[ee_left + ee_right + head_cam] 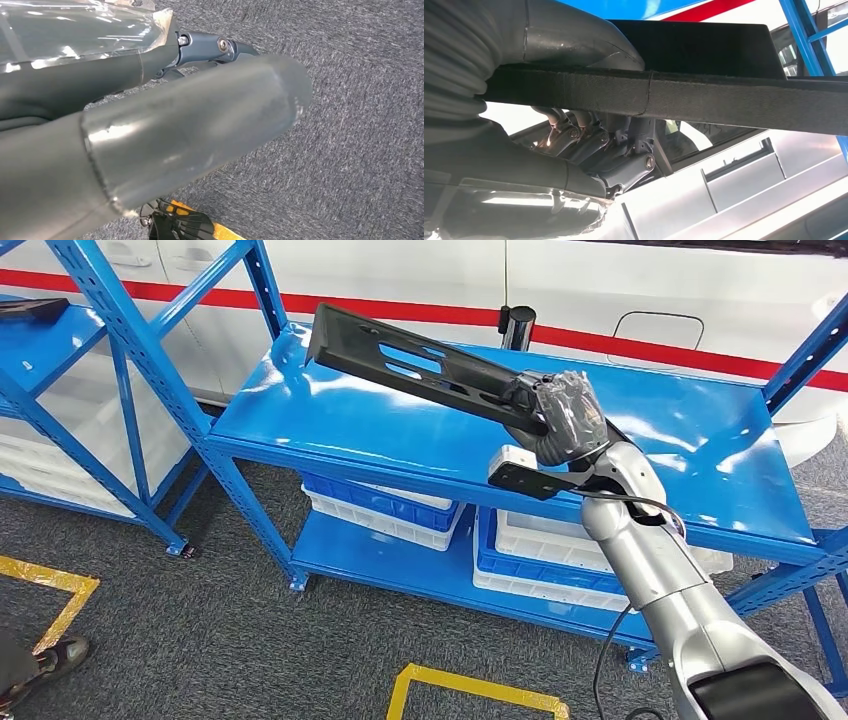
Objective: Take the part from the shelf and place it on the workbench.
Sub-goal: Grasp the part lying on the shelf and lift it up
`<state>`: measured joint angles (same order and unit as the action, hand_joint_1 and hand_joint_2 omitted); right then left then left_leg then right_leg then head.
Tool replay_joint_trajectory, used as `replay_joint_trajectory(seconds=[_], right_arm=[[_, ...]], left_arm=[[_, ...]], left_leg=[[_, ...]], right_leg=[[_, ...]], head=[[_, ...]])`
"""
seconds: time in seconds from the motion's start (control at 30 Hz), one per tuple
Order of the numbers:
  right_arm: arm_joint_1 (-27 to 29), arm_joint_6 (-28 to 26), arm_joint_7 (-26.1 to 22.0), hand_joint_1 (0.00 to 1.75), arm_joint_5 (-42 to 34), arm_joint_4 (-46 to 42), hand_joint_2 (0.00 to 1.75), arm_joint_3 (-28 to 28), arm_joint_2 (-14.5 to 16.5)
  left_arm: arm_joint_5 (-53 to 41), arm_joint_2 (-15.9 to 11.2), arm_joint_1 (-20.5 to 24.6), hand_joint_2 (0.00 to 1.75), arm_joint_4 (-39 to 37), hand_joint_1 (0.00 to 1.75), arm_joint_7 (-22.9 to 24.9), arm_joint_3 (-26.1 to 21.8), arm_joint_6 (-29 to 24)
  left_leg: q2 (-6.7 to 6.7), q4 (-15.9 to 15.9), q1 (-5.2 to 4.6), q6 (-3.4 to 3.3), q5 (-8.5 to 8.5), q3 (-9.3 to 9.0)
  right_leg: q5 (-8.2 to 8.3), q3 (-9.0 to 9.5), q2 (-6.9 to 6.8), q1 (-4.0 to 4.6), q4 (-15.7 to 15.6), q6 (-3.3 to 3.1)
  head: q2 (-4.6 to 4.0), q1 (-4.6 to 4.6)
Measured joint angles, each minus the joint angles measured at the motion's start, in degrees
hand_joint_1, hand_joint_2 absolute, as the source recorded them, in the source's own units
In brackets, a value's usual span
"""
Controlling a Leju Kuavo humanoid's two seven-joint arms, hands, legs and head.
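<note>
The part (410, 365) is a long flat black panel with slots cut in it. My right hand (560, 410) grips it at one end and holds it tilted above the top board of the blue shelf (330, 430), its far end raised toward the left. In the right wrist view the part's edge (724, 100) runs across the frame, clamped between the thumb and the dark fingers (624, 150). My left hand (190, 130) hangs over the grey carpet with its thumb stretched out and nothing in it.
White and blue bins (385, 505) (545, 550) stand on the lower board. A second blue shelf (60, 330) at the left carries another black part (35, 308). A white vehicle body (650, 300) stands behind a red barrier belt. Yellow tape (470, 685) marks the floor; a person's shoe (55, 655) is at lower left.
</note>
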<state>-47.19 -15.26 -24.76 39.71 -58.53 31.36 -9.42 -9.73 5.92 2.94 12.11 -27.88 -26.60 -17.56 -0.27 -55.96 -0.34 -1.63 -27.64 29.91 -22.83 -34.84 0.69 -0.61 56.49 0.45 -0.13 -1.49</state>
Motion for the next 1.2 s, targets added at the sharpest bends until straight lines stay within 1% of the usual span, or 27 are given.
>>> replay_joint_trajectory(seconds=[0.3, 0.4, 0.47, 0.53, 0.57, 0.6, 0.63, 0.67, 0.7, 0.73, 0.77, 0.8, 0.83, 0.87, 0.9, 0.93, 0.97, 1.0, 1.03, 1.07, 1.1, 1.17, 1.2], right_arm=[[0.04, -0.03, 0.00, 1.66, 0.31, 0.00, 1.75, -0.01, 0.00], [0.20, -0.07, 0.00, 1.66, 0.44, 0.00, 1.75, -0.02, -0.01], [0.38, -0.09, 0.01, 1.66, 0.54, -0.01, 1.75, -0.03, -0.01], [0.51, -0.12, 0.02, 1.66, 0.67, -0.11, 1.75, -0.14, -0.12], [0.54, -0.14, 0.02, 1.66, 0.73, -0.16, 1.75, -0.21, -0.23], [0.60, -0.15, 0.02, 1.66, 0.80, -0.20, 1.75, -0.27, -0.34], [0.73, -0.15, 0.02, 1.66, 0.86, -0.20, 1.75, -0.29, -0.45], [0.95, -0.15, 0.02, 1.66, 0.90, -0.20, 1.75, -0.29, -0.54], [1.27, -0.15, 0.02, 1.66, 0.94, -0.20, 1.75, -0.28, -0.63], [1.59, -0.15, 0.03, 1.66, 0.96, -0.20, 1.75, -0.28, -0.74], [1.82, -0.15, 0.03, 1.66, 0.99, -0.20, 1.75, -0.28, -0.82], [1.92, -0.15, 0.04, 1.66, 1.01, -0.20, 1.75, -0.29, -0.86], [1.91, -0.15, 0.04, 1.66, 1.02, -0.20, 1.75, -0.30, -0.87], [1.84, -0.16, 0.04, 1.66, 1.03, -0.21, 1.75, -0.30, -0.86], [1.82, -0.17, 0.04, 1.66, 1.05, -0.24, 1.75, -0.30, -0.85], [1.83, -0.18, 0.05, 1.66, 1.10, -0.27, 1.75, -0.31, -0.86], [1.88, -0.19, 0.10, 1.66, 1.15, -0.31, 1.75, -0.31, -0.89], [1.95, -0.20, 0.14, 1.66, 1.21, -0.33, 1.75, -0.34, -0.92], [1.97, -0.20, 0.19, 1.66, 1.26, -0.35, 1.75, -0.36, -0.95], [1.97, -0.20, 0.22, 1.66, 1.28, -0.40, 1.75, -0.38, -0.95], [1.95, -0.20, 0.22, 1.66, 1.28, -0.44, 1.75, -0.42, -0.94], [1.99, -0.21, 0.22, 1.66, 1.27, -0.50, 1.75, -0.49, -0.94], [2.07, -0.22, 0.22, 1.66, 1.26, -0.50, 1.75, -0.50, -0.95]], left_arm=[[-0.40, 0.01, 0.00, 0.00, -0.04, 0.00, 0.12, -0.02, 0.33], [-0.46, -0.05, 0.00, 0.00, -0.05, 0.00, 0.11, -0.02, 0.52], [-0.47, -0.08, 0.01, 0.00, -0.07, 0.00, 0.11, -0.01, 0.70], [-0.50, -0.03, 0.10, 0.00, -0.08, 0.00, 0.11, -0.01, 0.81], [-0.52, 0.02, 0.15, 0.00, -0.08, 0.00, 0.10, 0.00, 0.89], [-0.55, 0.07, 0.20, 0.00, -0.09, 0.00, 0.09, 0.00, 0.96], [-0.56, 0.12, 0.21, 0.00, -0.09, 0.00, 0.08, 0.00, 1.01], [-0.56, 0.13, 0.21, 0.00, -0.10, 0.00, 0.08, 0.00, 1.06], [-0.56, 0.13, 0.20, 0.00, -0.11, 0.00, 0.09, 0.00, 1.08], [-0.56, 0.16, 0.19, 0.00, -0.12, 0.00, 0.09, 0.00, 1.10], [-0.56, 0.20, 0.19, 0.00, -0.13, 0.00, 0.10, 0.00, 1.13], [-0.56, 0.26, 0.18, 0.00, -0.13, 0.00, 0.10, 0.01, 1.15], [-0.57, 0.30, 0.19, 0.00, -0.13, 0.00, 0.10, 0.01, 1.17], [-0.57, 0.28, 0.24, 0.00, -0.13, 0.00, 0.10, 0.02, 1.18], [-0.58, 0.25, 0.29, 0.00, -0.15, 0.00, 0.10, 0.02, 1.19], [-0.61, 0.21, 0.35, 0.00, -0.16, 0.00, 0.09, 0.02, 1.19], [-0.62, 0.18, 0.39, 0.00, -0.18, 0.00, 0.09, 0.03, 1.19], [-0.65, 0.19, 0.39, 0.00, -0.20, 0.00, 0.08, 0.03, 1.20], [-0.68, 0.20, 0.39, 0.00, -0.20, 0.00, 0.08, 0.03, 1.21], [-0.72, 0.21, 0.39, 0.00, -0.21, 0.00, 0.08, 0.03, 1.23], [-0.81, 0.21, 0.41, 0.00, -0.21, 0.00, 0.07, 0.03, 1.27], [-1.00, 0.21, 0.45, 0.00, -0.22, 0.00, 0.07, 0.04, 1.46], [-1.09, 0.21, 0.44, 0.00, -0.22, 0.00, 0.07, 0.05, 1.59]], left_leg=[[0.00, -0.06, -0.01, -0.03, -0.03, 0.01], [-0.01, -0.47, -0.09, -0.53, -0.26, 0.21], [-0.01, -0.51, -0.16, -0.98, -0.18, 0.28], [0.09, 0.49, 0.12, -1.57, 0.66, -0.16], [0.19, 1.10, 0.30, -1.85, 1.12, -0.42], [0.30, 1.61, 0.50, -2.04, 1.50, -0.66], [0.38, 1.76, 0.53, -2.09, 1.63, -0.71], [0.42, 1.75, 0.55, -2.15, 1.66, -0.67], [0.41, 1.71, 0.57, -2.12, 1.64, -0.66], [0.39, 1.64, 0.63, -2.05, 1.59, -0.64], [0.35, 1.51, 0.73, -1.90, 1.49, -0.63], [0.31, 1.28, 0.90, -1.62, 1.29, -0.63], [0.29, 0.86, 1.06, -1.19, 0.96, -0.57], [0.25, 0.39, 1.10, -0.68, 0.58, -0.28], [0.18, -0.18, 1.05, -0.20, 0.22, -0.02], [0.09, -0.77, 0.94, 0.21, -0.07, 0.34], [0.00, -1.17, 0.85, 0.48, -0.24, 0.68], [-0.07, -1.53, 0.94, 0.68, -0.41, 0.84], [-0.08, -2.01, 1.10, 0.90, -0.79, 1.11], [-0.03, -3.01, 1.26, 1.11, -1.64, 1.56], [0.02, -5.14, 1.38, 1.37, -3.13, 2.50], [0.11, -12.12, 1.43, 1.74, -7.03, 5.67], [0.11, -15.61, 1.44, 1.79, -8.46, 7.32]], right_leg=[[0.01, 0.01, 0.00, -0.06, -0.03, 0.02], [0.10, 0.01, 0.02, -0.37, -0.15, 0.16], [0.30, 0.07, 0.02, -0.42, -0.31, 0.45], [0.23, -0.16, -0.04, -0.21, -0.24, 0.81], [-0.42, -0.73, -0.09, -0.12, 0.77, 0.81], [-1.65, -1.88, -0.15, -0.07, 3.13, 0.70], [-3.27, -3.53, -0.19, -0.17, 6.75, 0.57], [-4.92, -5.43, -0.19, -0.24, 11.03, 0.52], [-6.04, -7.05, -0.20, -0.35, 14.65, 0.69], [-6.33, -7.90, -0.22, -0.50, 16.53, 1.05], [-5.60, -7.55, -0.26, -0.69, 15.90, 1.61], [-4.12, -6.03, -0.37, -0.96, 12.88, 2.30], [-2.68, -3.89, -0.57, -1.26, 8.58, 2.99], [-1.56, -1.78, -0.58, -1.29, 5.11, 3.38], [-1.00, -0.49, -0.52, -1.28, 2.79, 3.45], [-1.16, 0.00, -0.38, -1.25, 2.02, 3.07], [-1.37, -0.11, -0.15, -1.10, 2.40, 2.52], [-1.52, -0.46, -0.09, -1.26, 2.40, 1.98], [-1.68, -0.59, -0.08, -1.34, 2.46, 1.49], [-1.66, -0.69, -0.07, -1.33, 2.48, 1.16], [-1.57, -0.72, -0.08, -1.33, 2.45, 0.81], [-1.40, -0.89, -0.12, -1.05, 2.46, 0.37], [-1.29, -1.03, -0.14, -0.86, 2.47, 0.20]], head=[[0.00, 0.01], [0.00, -0.02], [0.00, -0.05], [0.00, -0.01], [0.00, 0.04], [0.00, 0.09], [0.00, 0.10], [0.00, 0.10], [0.00, 0.10], [0.00, 0.10], [0.00, 0.11], [0.00, 0.11], [0.00, 0.12], [0.00, 0.18], [0.00, 0.22], [0.00, 0.17], [0.00, 0.09], [0.00, -0.03], [0.00, -0.14], [0.00, -0.24], [0.00, -0.30], [0.00, -0.44], [0.00, -0.40]])
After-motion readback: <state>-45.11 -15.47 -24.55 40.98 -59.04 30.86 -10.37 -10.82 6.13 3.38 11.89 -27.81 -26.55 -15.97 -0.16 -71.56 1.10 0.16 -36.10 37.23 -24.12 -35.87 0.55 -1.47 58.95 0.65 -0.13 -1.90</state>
